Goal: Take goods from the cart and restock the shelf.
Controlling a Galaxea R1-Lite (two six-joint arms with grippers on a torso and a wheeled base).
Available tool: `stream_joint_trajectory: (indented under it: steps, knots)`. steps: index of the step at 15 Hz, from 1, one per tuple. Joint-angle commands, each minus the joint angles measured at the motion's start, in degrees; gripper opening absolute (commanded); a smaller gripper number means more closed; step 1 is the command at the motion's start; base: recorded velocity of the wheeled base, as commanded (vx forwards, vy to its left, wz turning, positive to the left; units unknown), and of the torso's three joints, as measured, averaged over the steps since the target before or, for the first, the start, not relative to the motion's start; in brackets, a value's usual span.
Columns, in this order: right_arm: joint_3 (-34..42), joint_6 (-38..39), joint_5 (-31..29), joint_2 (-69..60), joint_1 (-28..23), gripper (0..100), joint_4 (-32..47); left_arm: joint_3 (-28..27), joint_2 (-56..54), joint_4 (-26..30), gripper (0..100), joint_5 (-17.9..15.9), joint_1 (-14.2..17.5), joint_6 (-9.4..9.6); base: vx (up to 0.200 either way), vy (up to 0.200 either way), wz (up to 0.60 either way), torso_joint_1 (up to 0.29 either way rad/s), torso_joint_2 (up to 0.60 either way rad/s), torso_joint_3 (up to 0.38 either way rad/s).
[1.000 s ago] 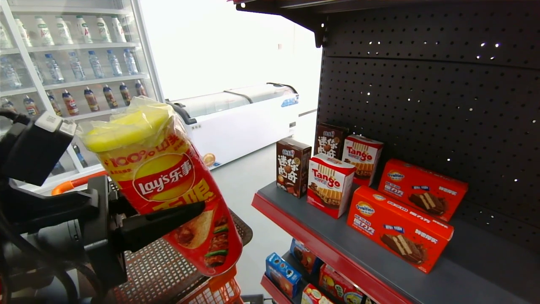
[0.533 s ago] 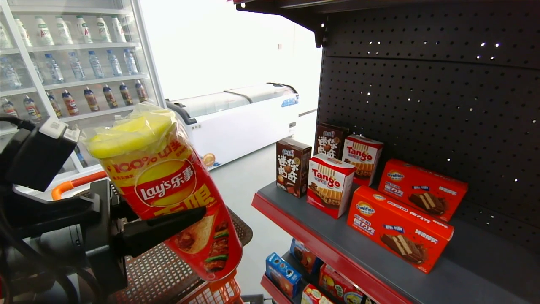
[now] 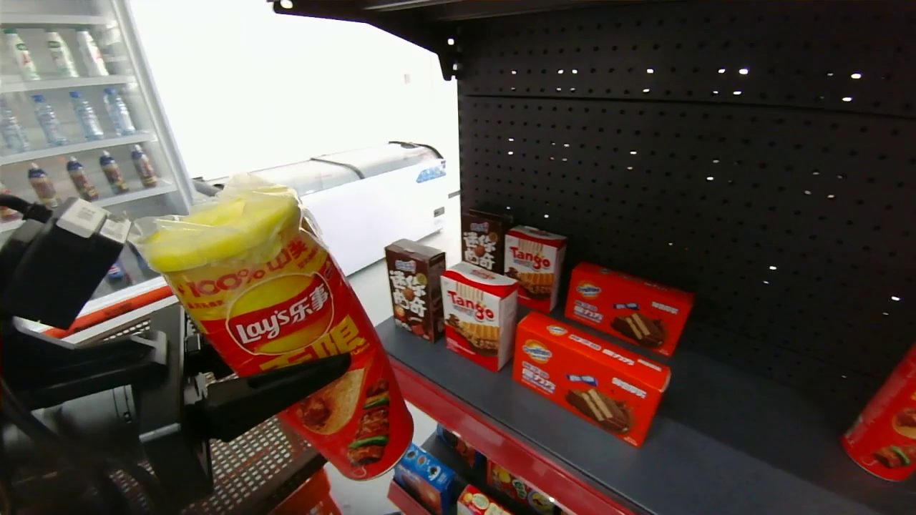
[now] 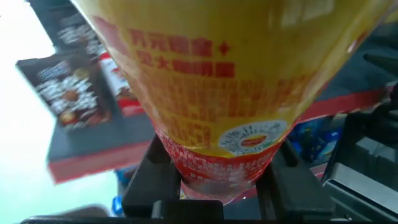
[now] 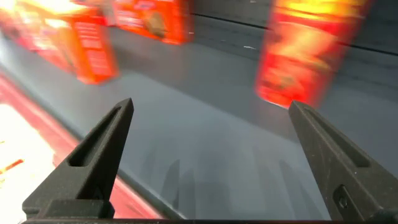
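We have the can [image 3: 279, 315] pinched in the left gripper [image 3: 300, 375], whose fingers [image 4: 152, 186] press on the lower part of the tube from either side. The can hangs in the air above the cart [image 3: 275, 447], just beside the front edge of the shelf [image 3: 715, 458] and not yet over it. It is tilted, with the yellow lid up and leaning away from the shelf and the base nearer to it.

The right gripper [image 5: 211, 155] is spread wide and holds nothing. It hangs over a bare stretch of the shelf board, and the blurred red shape ahead of it is probably the second can [image 3: 884, 422], which stands on the shelf to the right of the boxes.

We see three risks from here:

- **Pivot or slip:** The grip sits low on a tall tube, so the heavy upper part could turn in the fingers. The loose wrap round the lid offers no hold.
- **Snag on the way in:** If the base comes in too low, it could catch the shelf's red lip.
- **Topple on release:** A can let go at this tilt would fall, likely onto the boxes [image 3: 590, 375] near the front (they sit close to the open gap).

We would also keep the two arms from crowding each other in that gap.
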Motion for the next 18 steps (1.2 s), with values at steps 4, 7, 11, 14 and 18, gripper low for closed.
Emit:
stream_joint_trajectory:
  steps: [4,7,11,14,18]
  knots:
    - [0.01,0.01,0.01,-0.01,-0.01,100,0.03,0.06,-0.24,0.08,0,0.01,-2.83,-0.07,0.0,0.0,-0.6,0.001,0.0,0.002]
    - [0.01,0.01,0.01,-0.01,-0.01,100,0.03,0.23,-1.03,0.08,0,0.01,-5.03,-0.07,0.0,0.0,-0.6,0.004,0.0,0.001]
    - [0.01,0.01,0.01,-0.01,-0.01,100,0.03,0.23,-1.38,0.08,0,0.01,-6.09,0.02,0.0,0.0,-0.6,0.0,0.0,0.006]
    - [0.01,0.01,0.01,-0.01,-0.01,100,0.03,0.94,-1.55,0.08,0,0.01,-6.09,0.02,0.0,0.0,-0.4,0.0,0.0,0.002]
    - [0.01,0.01,0.01,-0.01,-0.01,100,0.03,1.11,-1.55,0.08,0,0.01,-6.09,1.25,0.0,0.0,0.0,0.0,0.0,0.0]
